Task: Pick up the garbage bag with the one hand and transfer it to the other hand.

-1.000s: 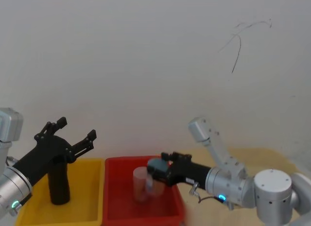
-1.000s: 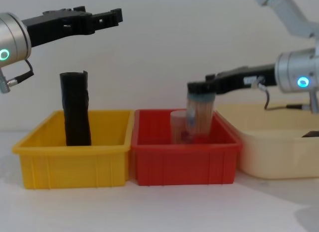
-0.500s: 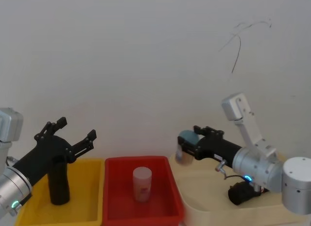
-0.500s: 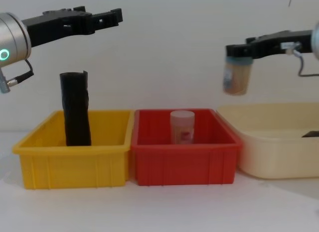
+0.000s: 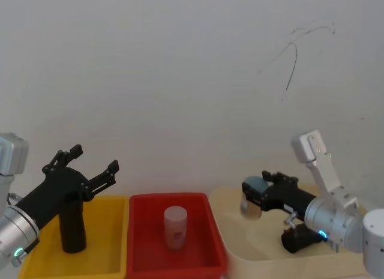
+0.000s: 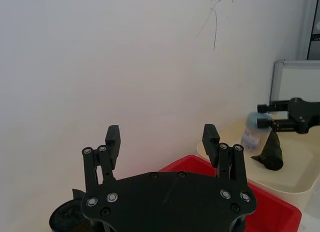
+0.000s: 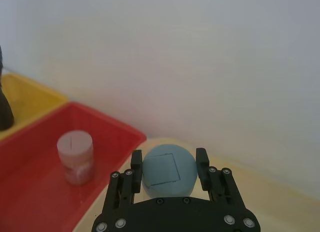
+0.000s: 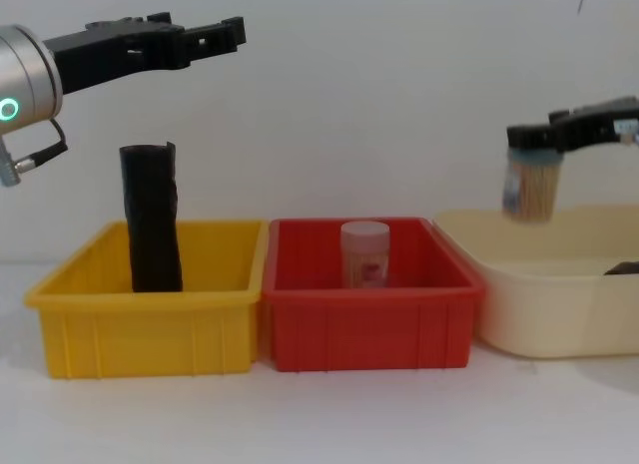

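Against bare white wall [image 5: 180, 81], upper left, left gripper [image 8: 205, 33] spread above garbage bag [image 8: 152, 217], ungrasped; lower right, right gripper [image 5: 255, 195] pinching blue-lidded jar [image 8: 529, 190]; likely next: descend, release.

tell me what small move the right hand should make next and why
Probably lower and let go. The right hand is shut on a blue-capped jar held above the cream tub, not yet set down. That hand has to be empty before it can take part in a transfer. The black roll stands untouched in the yellow bin, and the left hand hovers open above it.
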